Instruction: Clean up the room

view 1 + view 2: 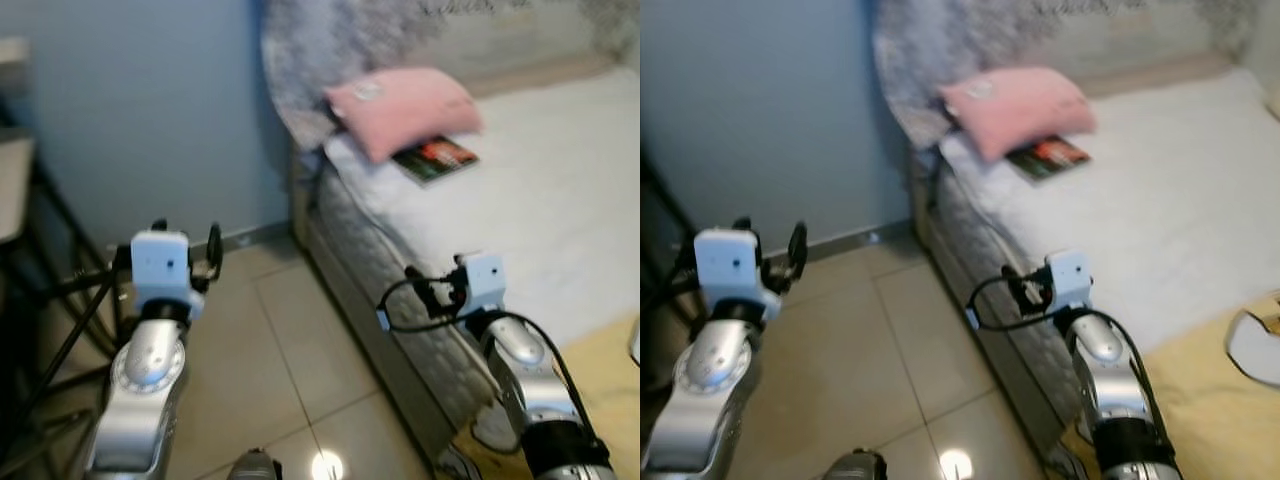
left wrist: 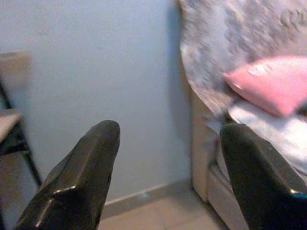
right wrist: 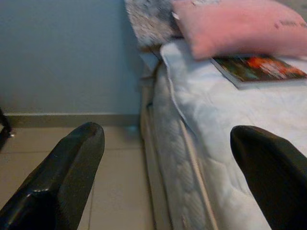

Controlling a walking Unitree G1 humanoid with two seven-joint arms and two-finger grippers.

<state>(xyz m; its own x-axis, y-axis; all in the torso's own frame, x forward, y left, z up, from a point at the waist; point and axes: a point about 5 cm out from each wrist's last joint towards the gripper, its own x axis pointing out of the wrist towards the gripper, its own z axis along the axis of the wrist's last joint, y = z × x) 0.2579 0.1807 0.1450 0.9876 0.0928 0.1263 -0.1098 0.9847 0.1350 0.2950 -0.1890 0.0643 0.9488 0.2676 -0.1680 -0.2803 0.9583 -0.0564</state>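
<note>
Book (image 3: 256, 69) on bed (image 3: 268, 124), beyond right end effector (image 3: 168, 177).

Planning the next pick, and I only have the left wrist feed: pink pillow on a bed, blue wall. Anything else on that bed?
Observer: Yes. A book lies flat on the white mattress, with its far edge under the pink pillow.
Operator: Right arm?
Observer: The right gripper is held up at the bed's side edge, fingers open, holding nothing.
Operator: Near end of the bed?
Observer: A yellow cover lies over it.
</note>
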